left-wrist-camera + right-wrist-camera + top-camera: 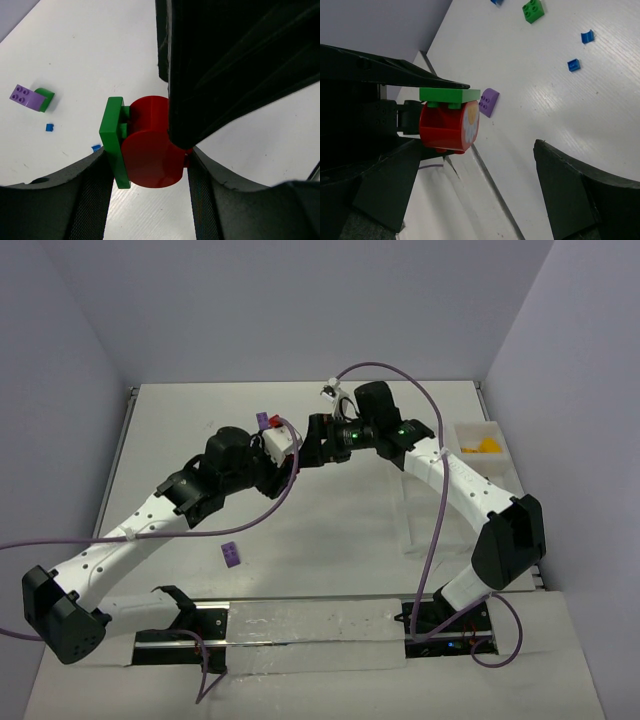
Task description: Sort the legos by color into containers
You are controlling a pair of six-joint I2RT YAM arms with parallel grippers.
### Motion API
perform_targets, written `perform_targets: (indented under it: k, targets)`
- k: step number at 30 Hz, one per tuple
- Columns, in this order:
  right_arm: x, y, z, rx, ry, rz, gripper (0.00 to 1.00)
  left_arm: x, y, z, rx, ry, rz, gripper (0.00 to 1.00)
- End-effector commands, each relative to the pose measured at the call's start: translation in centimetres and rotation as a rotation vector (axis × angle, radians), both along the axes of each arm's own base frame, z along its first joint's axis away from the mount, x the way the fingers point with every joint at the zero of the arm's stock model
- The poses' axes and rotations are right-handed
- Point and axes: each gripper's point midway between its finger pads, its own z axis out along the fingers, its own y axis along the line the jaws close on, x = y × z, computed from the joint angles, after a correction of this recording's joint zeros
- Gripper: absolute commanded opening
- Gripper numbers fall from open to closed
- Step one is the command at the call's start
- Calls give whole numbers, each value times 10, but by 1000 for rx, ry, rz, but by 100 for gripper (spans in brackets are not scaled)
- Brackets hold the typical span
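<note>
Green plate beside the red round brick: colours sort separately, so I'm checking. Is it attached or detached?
Attached: the green plate sits stud-locked against the red round brick, both squeezed in the left pincer.

no readable text, no labels anywhere

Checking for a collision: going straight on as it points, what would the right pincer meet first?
Probably the red round lego with the green plate on it, held by the left pincer; the open right pincer faces it, though depth is unclear.
</note>
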Motion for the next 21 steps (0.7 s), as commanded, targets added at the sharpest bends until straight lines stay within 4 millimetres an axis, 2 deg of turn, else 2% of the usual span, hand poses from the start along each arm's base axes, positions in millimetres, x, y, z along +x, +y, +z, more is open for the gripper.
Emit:
perform_targets:
  k: [1, 6, 10, 12, 15, 17, 19, 21]
  targets:
    - [-10, 11, 20, 48, -62, 64, 100, 7, -18, 44, -108, -81, -21, 0]
    - [-11, 17, 14, 42, -44, 86, 97, 7, -23, 48, -121, -75, -28, 0]
    - [-12, 20, 13, 43, -40, 96, 89, 8, -25, 49, -126, -70, -27, 0]
    - [-12, 20, 10, 39, -36, 96, 69, 8, -25, 51, -131, -68, -23, 0]
    - [-13, 20, 8, 39, -32, 100, 52, 9, -24, 52, -139, -66, -8, 2]
    - [-15, 20, 9, 45, -32, 109, 36, 10, -24, 53, -142, -67, -2, 6]
    - [-17, 20, 13, 57, -40, 123, 26, 10, -24, 54, -145, -67, -2, 12]
    - [-20, 21, 16, 68, -46, 138, 13, 10, -24, 53, -148, -58, 7, 23]
